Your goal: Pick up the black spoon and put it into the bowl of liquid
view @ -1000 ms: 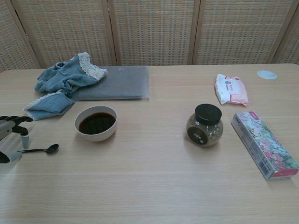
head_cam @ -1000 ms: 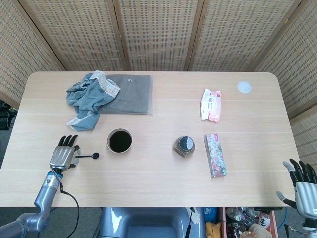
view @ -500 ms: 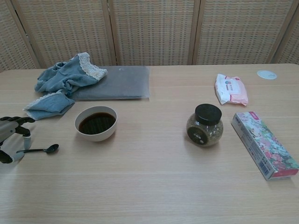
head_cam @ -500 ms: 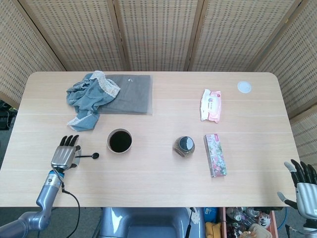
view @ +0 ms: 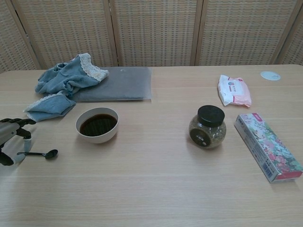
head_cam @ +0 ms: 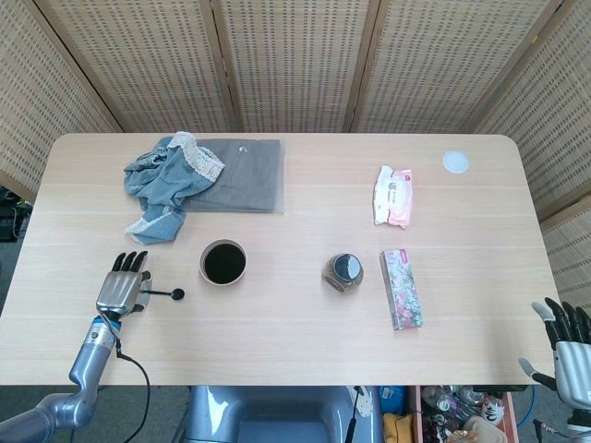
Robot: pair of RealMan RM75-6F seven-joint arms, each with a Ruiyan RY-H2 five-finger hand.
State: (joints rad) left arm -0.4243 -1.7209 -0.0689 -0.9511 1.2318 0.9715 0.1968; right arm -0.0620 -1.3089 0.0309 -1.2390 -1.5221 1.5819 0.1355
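We were at the grasp: left hand (head_cam: 120,291) fingers (view: 21,121) pinched spoon (view: 40,154) handle left of bowl (view: 97,125); next, lift it clear.

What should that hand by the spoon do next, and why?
Probably close the left hand on the spoon handle. The spoon lies flat on the table, its handle at the fingers, bowl end pointing toward the bowl of dark liquid; whether it is already pinched, I cannot tell.
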